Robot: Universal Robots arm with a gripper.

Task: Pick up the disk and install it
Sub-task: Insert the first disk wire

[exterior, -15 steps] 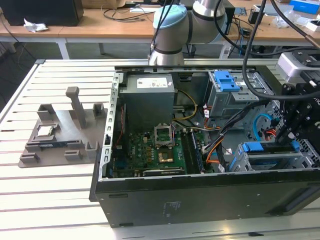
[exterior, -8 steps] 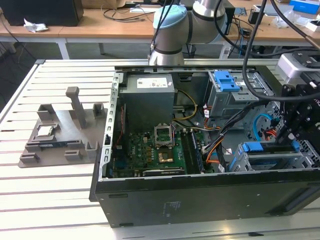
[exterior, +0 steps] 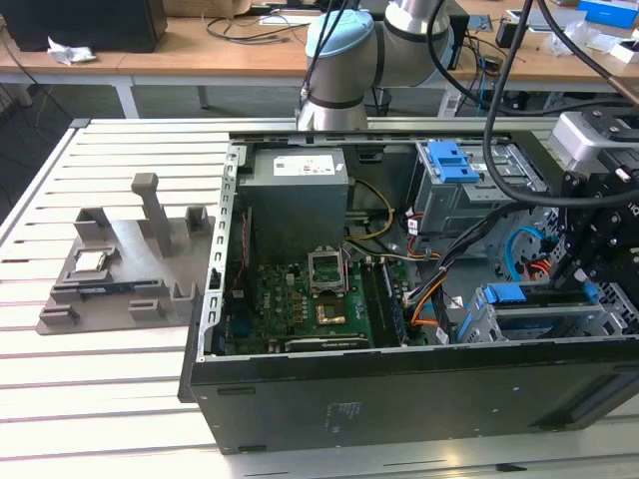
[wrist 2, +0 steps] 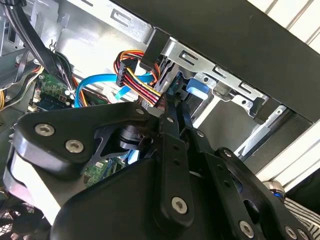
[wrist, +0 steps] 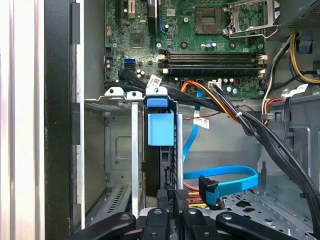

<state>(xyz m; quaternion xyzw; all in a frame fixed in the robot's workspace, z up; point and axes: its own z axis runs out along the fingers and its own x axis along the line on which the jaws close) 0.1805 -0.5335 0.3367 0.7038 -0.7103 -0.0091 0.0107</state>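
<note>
Disk (wrist: pixel 161 131) upright in drive cage (wrist: pixel 120 150), just beyond fingers (wrist: pixel 170 197).

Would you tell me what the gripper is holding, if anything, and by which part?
It cannot be told; the gripper sits at one end of the disk.

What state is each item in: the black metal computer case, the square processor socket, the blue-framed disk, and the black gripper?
Black metal computer case: lying on its side, side panel off.
Square processor socket: cover plate swung open.
Blue-framed rectangular disk: standing on edge in the drive bay.
Black gripper: low in the bay, at the disk.
</note>
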